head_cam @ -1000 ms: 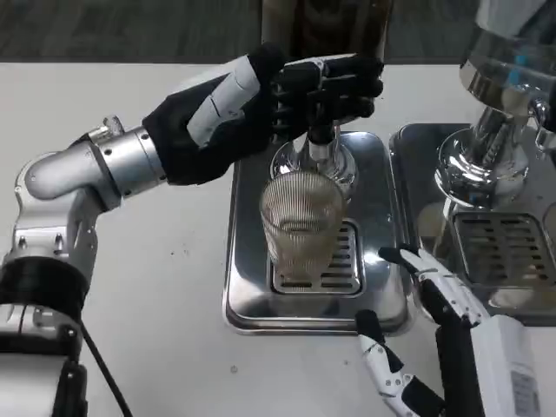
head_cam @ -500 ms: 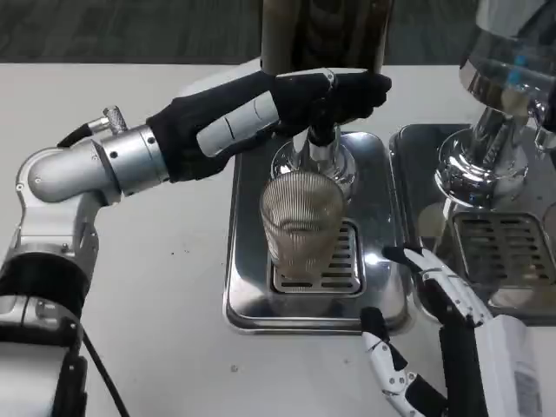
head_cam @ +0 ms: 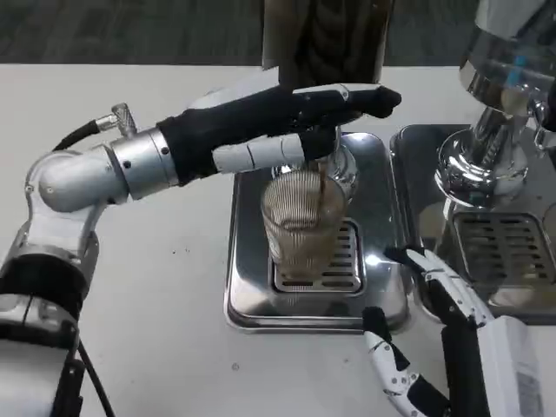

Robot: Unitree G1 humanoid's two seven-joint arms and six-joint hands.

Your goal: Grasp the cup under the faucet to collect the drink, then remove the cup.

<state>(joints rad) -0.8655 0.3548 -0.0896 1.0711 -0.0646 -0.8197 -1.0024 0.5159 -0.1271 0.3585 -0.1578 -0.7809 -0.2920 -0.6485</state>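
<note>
Filling step: left hand (head_cam: 287, 122) pressing faucet lever, holding nothing; dark drink streaming into cup (head_cam: 301, 221) standing on drip tray (head_cam: 248, 300). Right hand (head_cam: 426, 321) waiting beside, fingers spread, empty. Next: gripping cup, withdrawing level.

A drinks-serving counter, such as in a café or test kitchen, is suggested by two steel drip trays (head_cam: 382, 300) set on a white table (head_cam: 165, 287), with dispenser faucets (head_cam: 499, 130) mounted above them.
</note>
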